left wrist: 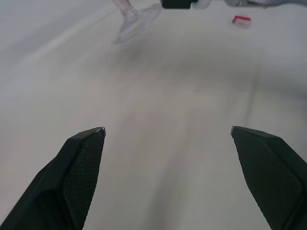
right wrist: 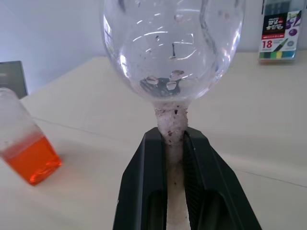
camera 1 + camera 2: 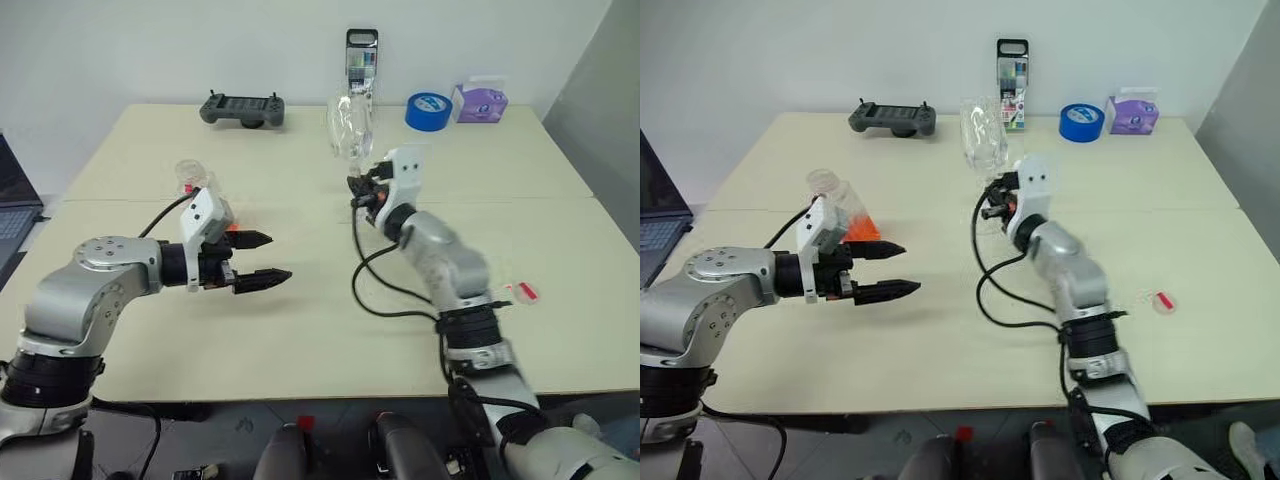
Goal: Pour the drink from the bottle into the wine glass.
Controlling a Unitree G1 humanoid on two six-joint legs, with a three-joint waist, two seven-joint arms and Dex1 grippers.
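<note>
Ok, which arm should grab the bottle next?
Left. The left gripper is open right beside the bottle, while the right gripper is shut on the wine glass stem.

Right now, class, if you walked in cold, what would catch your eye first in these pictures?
The right gripper, shut on the stem of the empty wine glass, lifts it above mid-table. Near the table's left side the uncapped bottle of orange-red drink stands behind the open, empty left gripper.

The wine glass [image 2: 172, 48] was clear, glossy glass; the table [image 3: 300, 330] matt and smooth; the left gripper's fingers [image 1: 72, 182] black with fine textured pads.
</note>
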